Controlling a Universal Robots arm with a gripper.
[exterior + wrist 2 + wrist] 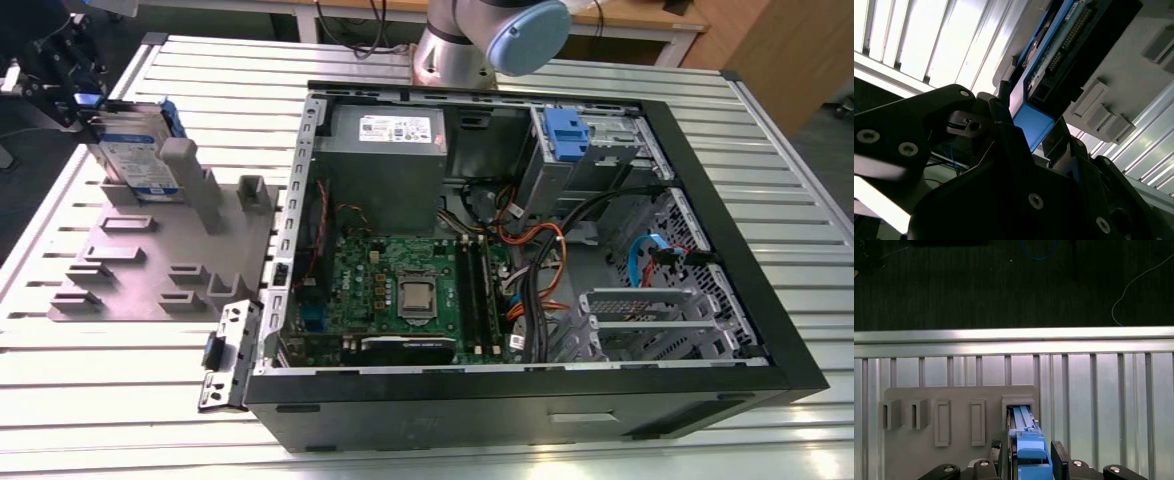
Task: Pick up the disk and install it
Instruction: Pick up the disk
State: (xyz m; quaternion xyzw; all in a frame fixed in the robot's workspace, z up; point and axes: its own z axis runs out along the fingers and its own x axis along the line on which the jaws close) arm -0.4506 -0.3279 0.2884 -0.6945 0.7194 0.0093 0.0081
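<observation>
Disk (134, 155) stands on edge in a slot of a grey holder plate (147, 270) at the exterior view's left, well apart from the open black computer case (534, 400). The gripper (91, 108) sits at the disk's top edge. Both plate and case rest on a ribbed metal table (107, 400). Inside the case are a green motherboard (400, 280) and, at the far corner, a metal drive cage with a small blue tab (567, 135). The arm's base (467, 40) stands behind the case.

In the second wrist view, the disk's (1031, 120) blue carrier frame and its circuit-board face run away from the camera. The gripper (1029, 137) is partly open around the frame, with a dark finger (1004, 125) against its side. The grey plate (1134, 65) lies beyond.

In the first wrist view, seen from above, the disk (1029, 447) rises from its slot in the plate (914, 450). The gripper (1030, 462) is closing on the blue frame, its fingers (1060, 460) on either side. The table's ribs (1094, 405) run beyond.
</observation>
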